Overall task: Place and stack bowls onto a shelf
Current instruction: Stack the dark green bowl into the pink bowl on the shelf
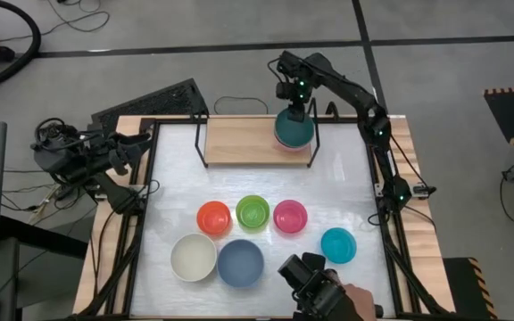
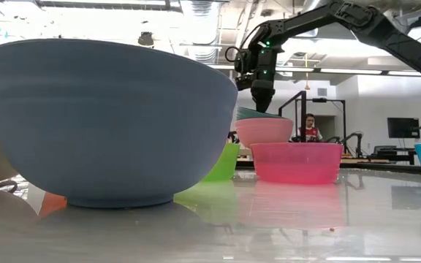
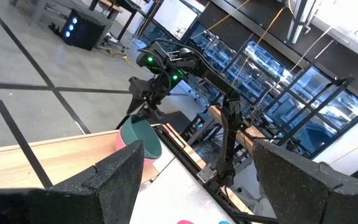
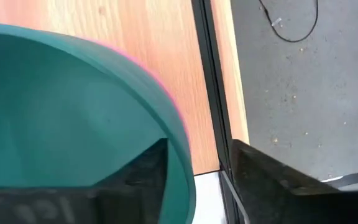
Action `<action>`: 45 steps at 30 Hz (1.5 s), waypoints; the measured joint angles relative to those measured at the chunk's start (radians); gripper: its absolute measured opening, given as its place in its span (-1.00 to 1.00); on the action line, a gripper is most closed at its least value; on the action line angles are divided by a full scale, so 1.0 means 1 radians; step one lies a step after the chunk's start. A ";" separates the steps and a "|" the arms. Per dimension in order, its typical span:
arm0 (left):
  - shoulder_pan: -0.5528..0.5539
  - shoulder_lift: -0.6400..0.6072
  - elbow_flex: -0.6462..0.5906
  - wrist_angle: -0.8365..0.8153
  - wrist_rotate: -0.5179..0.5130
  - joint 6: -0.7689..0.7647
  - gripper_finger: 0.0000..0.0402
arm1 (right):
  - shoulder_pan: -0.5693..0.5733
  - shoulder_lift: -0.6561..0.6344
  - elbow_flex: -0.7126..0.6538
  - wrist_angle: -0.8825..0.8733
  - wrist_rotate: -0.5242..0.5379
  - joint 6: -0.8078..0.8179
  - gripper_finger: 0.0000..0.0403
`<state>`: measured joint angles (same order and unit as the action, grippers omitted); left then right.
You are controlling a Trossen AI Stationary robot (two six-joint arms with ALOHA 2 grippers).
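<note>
Bowls on the table, as we read them left to right from above: cream-white (image 1: 194, 257), red-orange (image 1: 213, 217), blue (image 1: 240, 263), lime green (image 1: 252, 212), magenta (image 1: 290, 216), teal (image 1: 338, 245). At twelve o'clock, the shelf (image 1: 239, 140) carries the dark green bowl (image 1: 294, 127) nested in the pink bowl (image 2: 264, 132), which we barely glimpse. The left gripper (image 1: 130, 153) waits at nine o'clock, fingers spread, empty. The right gripper (image 4: 194, 168) straddles the green rim; we cannot tell whether it pinches.

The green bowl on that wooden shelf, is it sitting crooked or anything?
Slightly. The dark green bowl sits nested in the pink bowl on the shelf, and the right claw straddles its rim, one finger inside. In the low view it looks tilted, not fully seated. Nothing spilled or damaged.
</note>
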<state>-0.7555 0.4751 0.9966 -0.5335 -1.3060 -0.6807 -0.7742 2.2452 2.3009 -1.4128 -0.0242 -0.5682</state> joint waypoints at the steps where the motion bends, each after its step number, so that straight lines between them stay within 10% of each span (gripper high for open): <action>1: 0.000 0.000 0.000 0.000 0.000 0.001 0.41 | 0.000 0.000 0.000 0.000 0.000 0.000 0.09; 17: 0.000 0.000 0.000 -0.009 -0.009 0.003 0.41 | 0.012 -0.098 0.047 0.082 0.005 0.076 0.25; 28: 0.000 0.000 0.000 -0.019 -0.045 0.004 0.41 | 0.072 -0.113 0.047 0.138 -0.082 0.092 -0.87; 45: 0.000 0.000 0.000 -0.033 -0.041 0.004 0.41 | 0.087 -0.096 -0.063 0.142 -0.084 0.134 -0.87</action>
<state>-0.7558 0.4751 0.9966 -0.5663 -1.3469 -0.6769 -0.6876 2.1495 2.2380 -1.2709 -0.1080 -0.4342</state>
